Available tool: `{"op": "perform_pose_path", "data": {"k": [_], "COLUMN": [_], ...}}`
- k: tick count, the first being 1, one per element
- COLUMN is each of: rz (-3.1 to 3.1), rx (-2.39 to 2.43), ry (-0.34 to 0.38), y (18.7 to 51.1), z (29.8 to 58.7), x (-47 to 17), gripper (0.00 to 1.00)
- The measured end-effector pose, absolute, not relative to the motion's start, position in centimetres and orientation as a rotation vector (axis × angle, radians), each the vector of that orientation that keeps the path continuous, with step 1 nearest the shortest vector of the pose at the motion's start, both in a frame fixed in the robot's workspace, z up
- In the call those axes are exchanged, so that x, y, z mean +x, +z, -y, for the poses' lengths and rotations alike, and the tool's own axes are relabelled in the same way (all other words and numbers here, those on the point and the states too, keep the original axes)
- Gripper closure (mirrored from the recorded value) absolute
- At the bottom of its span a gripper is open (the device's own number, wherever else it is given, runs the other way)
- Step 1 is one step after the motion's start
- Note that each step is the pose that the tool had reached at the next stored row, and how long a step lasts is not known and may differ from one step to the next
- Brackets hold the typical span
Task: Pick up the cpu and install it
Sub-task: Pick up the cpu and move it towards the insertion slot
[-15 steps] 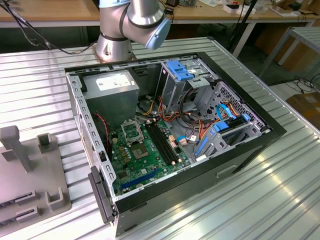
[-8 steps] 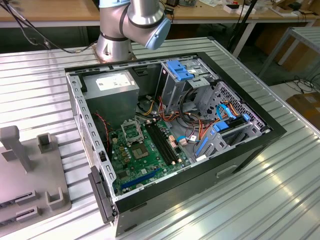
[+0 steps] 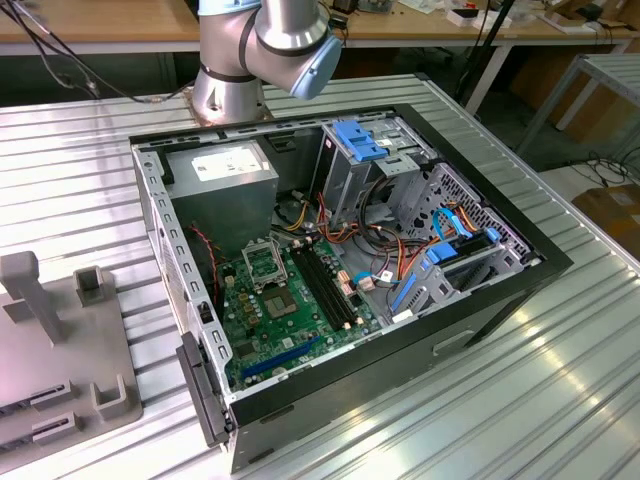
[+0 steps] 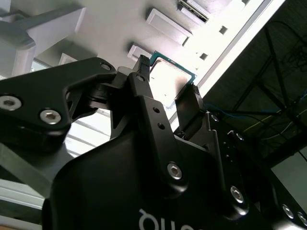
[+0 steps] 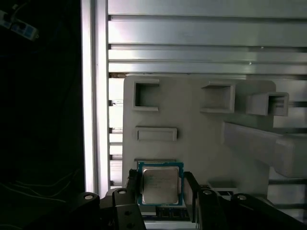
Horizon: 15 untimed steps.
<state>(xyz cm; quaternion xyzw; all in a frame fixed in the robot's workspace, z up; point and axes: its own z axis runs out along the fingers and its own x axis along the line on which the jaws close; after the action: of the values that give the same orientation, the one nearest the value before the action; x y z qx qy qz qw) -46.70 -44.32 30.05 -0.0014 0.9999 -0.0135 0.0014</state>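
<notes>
The cpu (image 5: 160, 185) is a small square chip with a silver-grey top and a green rim. It sits between my gripper's (image 5: 160, 191) two black fingers, over the light grey holder tray (image 5: 201, 143). In both wrist views the fingers press against its two opposite edges, so the gripper (image 4: 168, 76) is shut on the cpu (image 4: 170, 79). In the exterior view the open computer case (image 3: 340, 270) shows its green motherboard with the silver socket frame (image 3: 262, 265). The grey holder tray (image 3: 60, 340) lies at the exterior view's left.
The arm's base and elbow (image 3: 265, 50) stand behind the case. Inside the case are a grey power-supply box (image 3: 225, 180), black memory slots (image 3: 325, 285), drive cages and loose cables (image 3: 400, 230). The tray carries raised blocks (image 5: 259, 103) and a tall post (image 3: 25, 290). The table top is ribbed metal (image 3: 520, 400).
</notes>
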Motion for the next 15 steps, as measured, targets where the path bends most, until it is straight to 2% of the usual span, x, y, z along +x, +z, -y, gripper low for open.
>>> {"op": "perform_pose_path", "data": {"k": [15], "rz": [-3.142], "rx": [-0.005], "ry": [-0.043], "y": [31.4], "z": [44.3], "x": [-46.7], "gripper": [0.53]}}
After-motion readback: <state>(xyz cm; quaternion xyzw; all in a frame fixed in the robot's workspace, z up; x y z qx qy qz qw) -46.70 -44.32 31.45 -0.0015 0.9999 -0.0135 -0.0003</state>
